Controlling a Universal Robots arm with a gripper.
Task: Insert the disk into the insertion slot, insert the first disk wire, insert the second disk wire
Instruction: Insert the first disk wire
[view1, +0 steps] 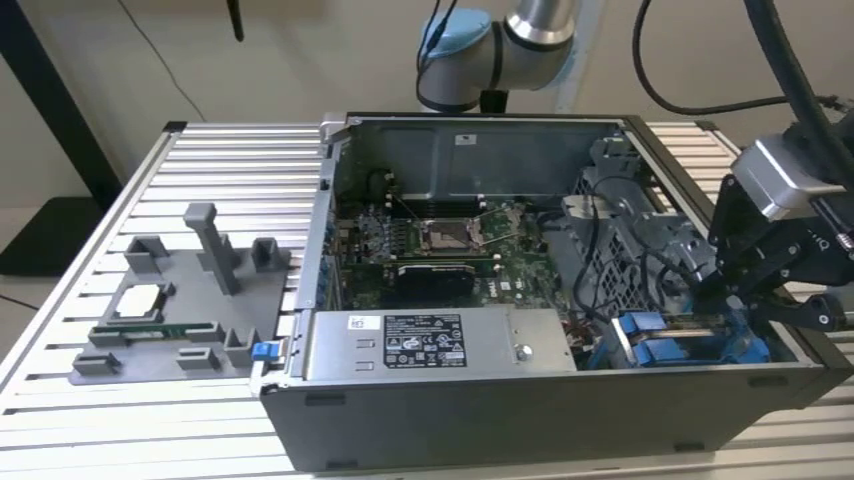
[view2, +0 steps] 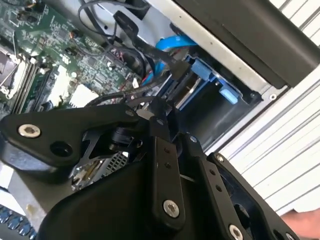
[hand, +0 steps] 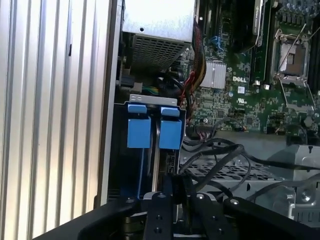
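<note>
Over ribbed aluminium tabletop (view1: 200, 160), reaching black gripper (hand: 178, 184) into open grey computer case (view1: 534, 410). Clamping together on thin black wire (hand: 215, 155), near silver-grey disk in bright blue carrier (hand: 137, 132). Already sitting in grey metal insertion slot (hand: 152, 100), that disk.

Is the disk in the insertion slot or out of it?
In. The disk, in its blue carrier, sits inside the insertion slot of the grey cage.
</note>
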